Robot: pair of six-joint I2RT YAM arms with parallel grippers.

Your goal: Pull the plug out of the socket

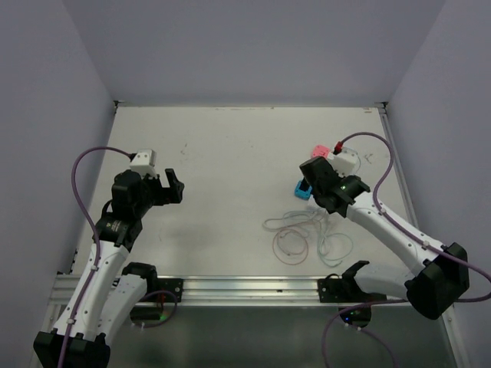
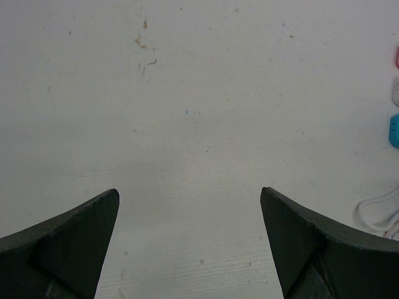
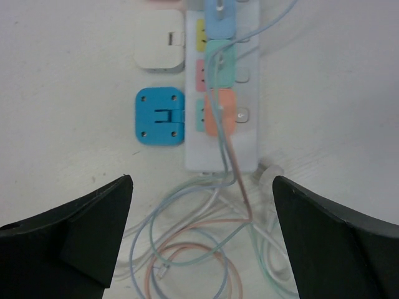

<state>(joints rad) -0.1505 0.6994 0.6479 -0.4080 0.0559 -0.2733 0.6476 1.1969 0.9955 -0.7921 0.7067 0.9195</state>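
So the socket [image 3: 209,161] sits on the right side of the bench [image 1: 230,169], toward the back. From above you can barely see it because the right arm is parked over it. The right wrist view is much better: the strip runs lengthwise away from the camera, and its near end is just past the gap between the right fingers [image 3: 68,237]. Those are spread wide and grasping nothing, with one on each side of the strip's line and neither touching it.

Three plugs are seated in a row on the strip. The orange plug [image 3: 219,112] is nearest, then the mint plug [image 3: 219,62], then the blue plug [image 3: 220,18] at the top edge of the view. A thin cord from each trails down into a loose tangle of cords [image 3: 187,249] on the bench in front of the strip.

Just beside the strip on its left are a square blue adapter [image 3: 161,116] and, farther back, a white adapter [image 3: 159,47]. I can't tell if they touch it. A pink adapter [image 1: 317,151] shows in the top view.

The left fingers [image 2: 62,243] are way over on the other side, also released and wide apart, over bare bench.
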